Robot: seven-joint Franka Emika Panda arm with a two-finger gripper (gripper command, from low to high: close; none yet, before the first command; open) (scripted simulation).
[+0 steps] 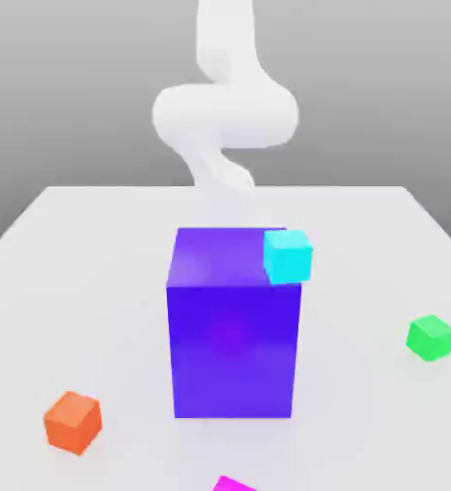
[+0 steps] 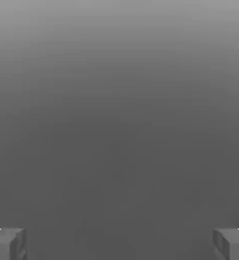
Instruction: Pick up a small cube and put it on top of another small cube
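Four small cubes lie scattered, only one stacked yet. Nearest, the magenta cube (image 1: 233, 484) sits cut off by the exterior view's lower edge; the orange cube (image 1: 73, 421) lies to its left. Farther right rests the green cube (image 1: 430, 337), well apart. The cyan cube (image 1: 288, 255) seems perched on the big blue-purple block (image 1: 233, 322). The gripper (image 2: 119, 244) holds nothing, fingers (image 2: 7, 244) wide apart, presumably ready.

No text, label, brand, number or sign could be read. The faces of the big blue-purple block (image 1: 233, 336) and of the small cubes were plain; the surface (image 1: 95, 278) carried no markings.
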